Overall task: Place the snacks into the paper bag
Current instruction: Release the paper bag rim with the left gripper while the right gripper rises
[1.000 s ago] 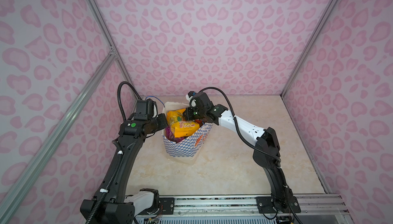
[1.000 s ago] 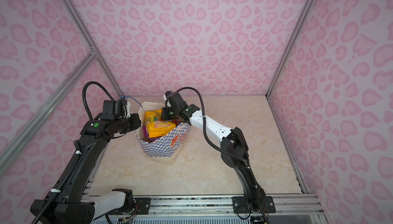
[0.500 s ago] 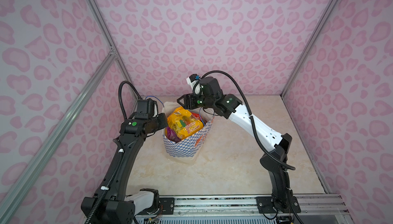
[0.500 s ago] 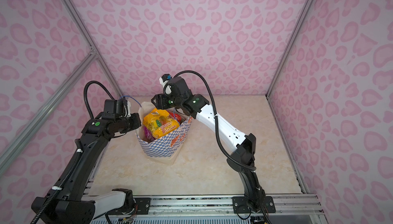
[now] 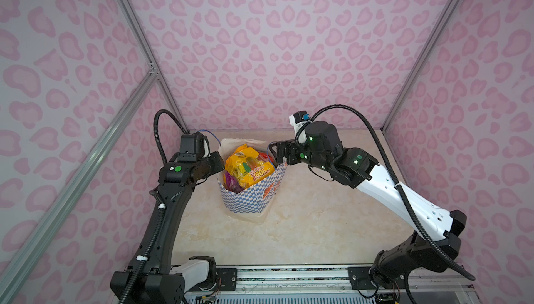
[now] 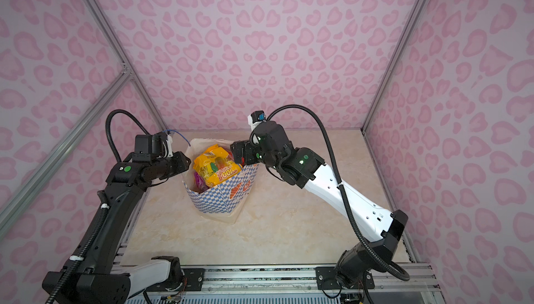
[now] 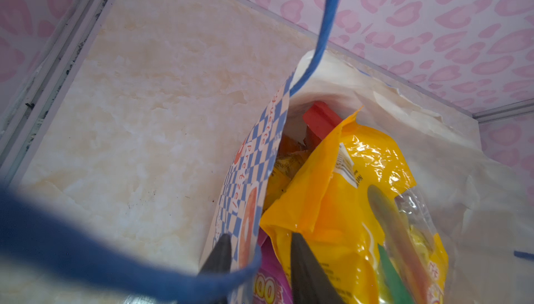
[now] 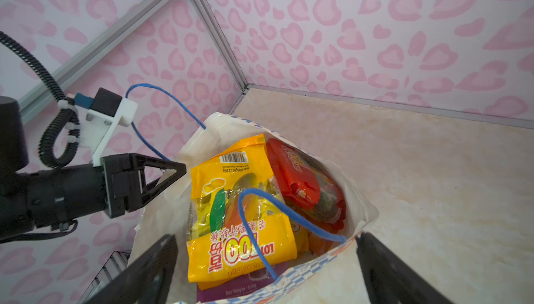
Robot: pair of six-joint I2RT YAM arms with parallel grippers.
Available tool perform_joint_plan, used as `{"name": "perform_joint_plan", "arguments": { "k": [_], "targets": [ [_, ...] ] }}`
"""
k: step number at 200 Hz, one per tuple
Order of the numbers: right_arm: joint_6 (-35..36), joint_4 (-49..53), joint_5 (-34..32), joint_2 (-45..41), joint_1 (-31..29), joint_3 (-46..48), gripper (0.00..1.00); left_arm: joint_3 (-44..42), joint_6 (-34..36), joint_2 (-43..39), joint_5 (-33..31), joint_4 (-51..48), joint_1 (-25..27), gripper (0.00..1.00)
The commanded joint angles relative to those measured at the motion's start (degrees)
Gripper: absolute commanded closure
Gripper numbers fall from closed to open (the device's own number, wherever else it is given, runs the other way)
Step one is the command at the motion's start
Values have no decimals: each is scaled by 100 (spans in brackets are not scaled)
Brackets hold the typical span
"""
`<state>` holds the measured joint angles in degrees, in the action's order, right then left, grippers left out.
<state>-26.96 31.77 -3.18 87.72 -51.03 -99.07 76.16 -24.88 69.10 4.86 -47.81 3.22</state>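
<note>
The task is judged to be at or near its end. No packet is seen lying loose on the counter (image 5: 318,216) in both top views, and the snacks (image 5: 245,169) that can be seen are gathered inside the paper bag (image 5: 248,201). The bag stands upright in the left half of the counter, nearer the back edge than the front. A yellow packet (image 8: 239,221) is seated on top and rises above the rim, with a red packet (image 8: 294,172) beside it and a purple packet (image 8: 242,285) beneath; how many lie deeper cannot be told. The right fingers (image 8: 387,273) are spread wide and hold nothing, poised over the bag's right rim. The left fingers (image 7: 306,270) are parted by a moderate gap and straddle the left rim, one outside the checkered wall and one inside against the yellow packet. The paper is not seen to be pinched. Little is judged to remain: the tall packet might be pressed lower, and both arms drawn clear. Open room is plentiful along the front edge and across the right half of the counter, while the strip between the bag and the left edge is taken up by the left arm (image 5: 170,201). Care is called for with the blue cord handles (image 8: 260,201) — one is arched over the yellow packet between the right fingers, and another is looped up past the left wrist's camera mount (image 8: 115,115), where it could be snagged.
</note>
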Motion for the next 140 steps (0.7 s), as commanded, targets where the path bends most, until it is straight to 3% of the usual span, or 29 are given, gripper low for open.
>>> {"name": "perform_joint_plan", "arguments": {
  "k": [1,5,11,55,94,140],
  "targets": [
    [-375,-342,-144,-13,-70,195,1,57,-98,-93,345,213,-181,38],
    [-412,-326,-96,11,-78,183,1,57,-96,-114,419,224,-217,29],
    [-439,-296,-70,46,-107,154,1,57,-96,-139,516,212,-265,0],
    [-901,-555,95,297,-330,63,1,314,-113,-380,1220,225,-761,3],
    [-1588,-576,40,617,-313,-95,1,686,-379,-123,1671,342,-1140,3],
    [-1879,-737,-94,680,-165,-25,1,1017,-647,183,2261,828,-1465,3]
  ]
}}
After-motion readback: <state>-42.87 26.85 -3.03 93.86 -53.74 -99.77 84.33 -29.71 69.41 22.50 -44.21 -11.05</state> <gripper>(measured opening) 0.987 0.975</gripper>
